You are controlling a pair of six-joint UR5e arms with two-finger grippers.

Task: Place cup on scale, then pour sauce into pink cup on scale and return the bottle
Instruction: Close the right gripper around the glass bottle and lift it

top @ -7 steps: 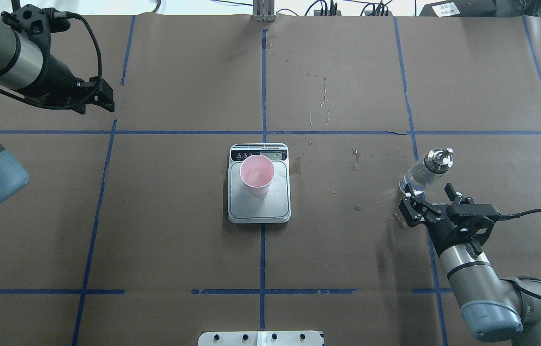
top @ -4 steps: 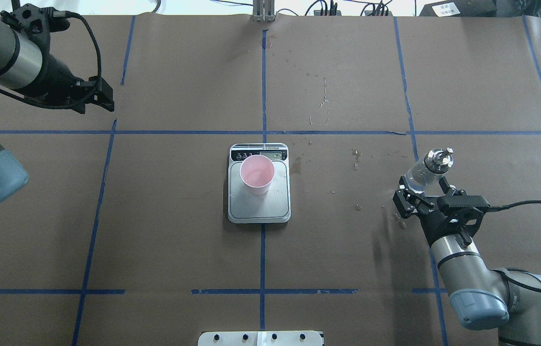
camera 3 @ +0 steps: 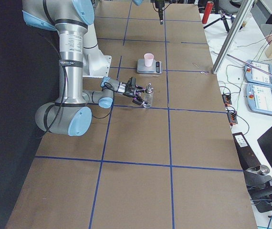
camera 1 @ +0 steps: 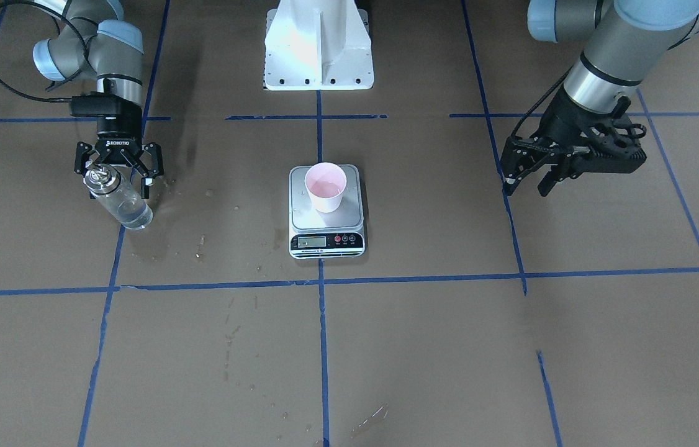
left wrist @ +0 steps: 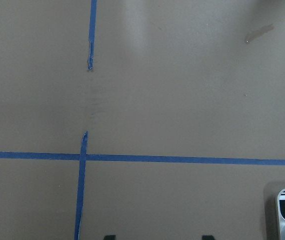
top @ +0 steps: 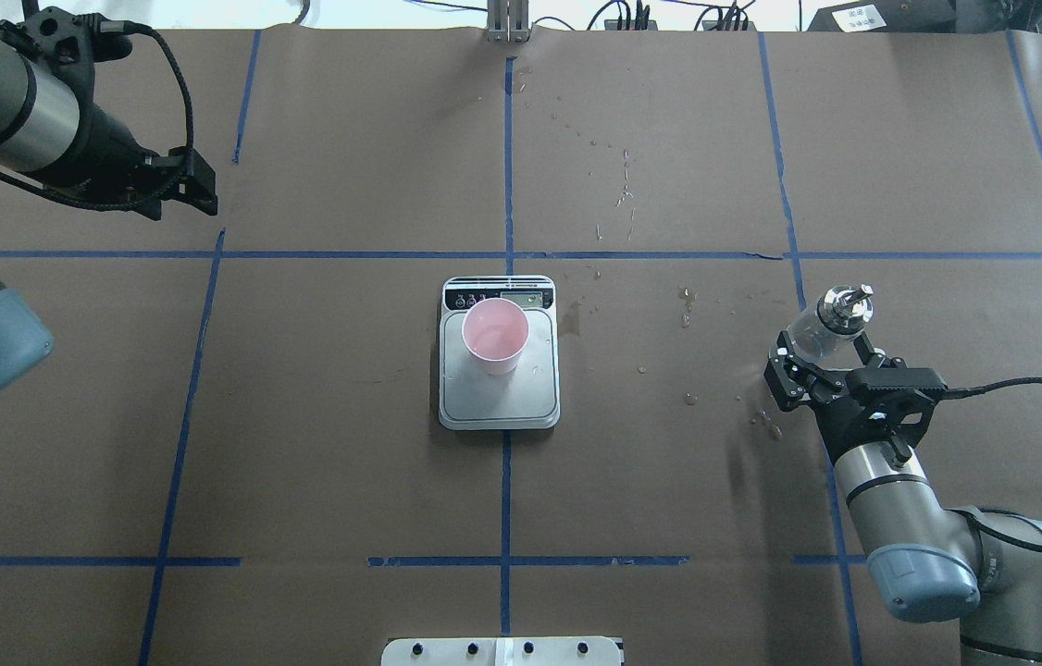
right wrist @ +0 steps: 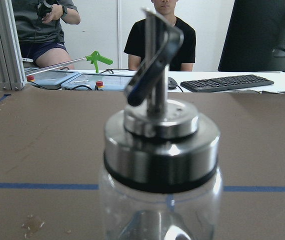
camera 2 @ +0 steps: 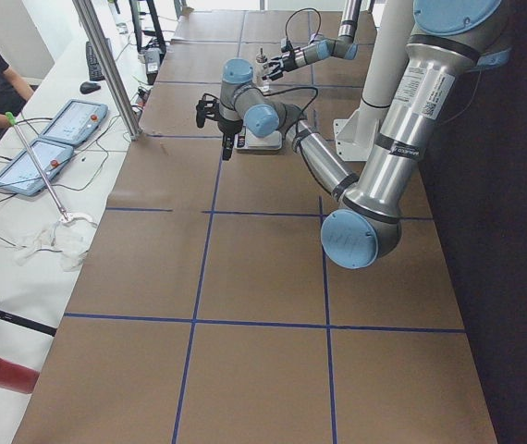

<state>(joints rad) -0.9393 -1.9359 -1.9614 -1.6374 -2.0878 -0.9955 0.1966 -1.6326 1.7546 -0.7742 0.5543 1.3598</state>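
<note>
Sm pale pink paper cup (top: 495, 333) sits on flat silver-plated kitchen scale (top: 500, 405), centre of overhead view. Clear glass bottle w/ silver spout cap (top: 831, 314) stands upright mid-right there; R gripper (camera 1: 117, 172) jaws apart, either side of it. L gripper (camera 1: 526, 185), upper left of overhead view, jaws apart too.

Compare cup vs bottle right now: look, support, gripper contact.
The cup is opaque pale pink, open-topped; bottle is clear glass, silver spout cap. Cup stands on the scale; bottle on the table paper. Cup has no gripper near; bottle sits between the open jaws of the right gripper. Both upright.
</note>
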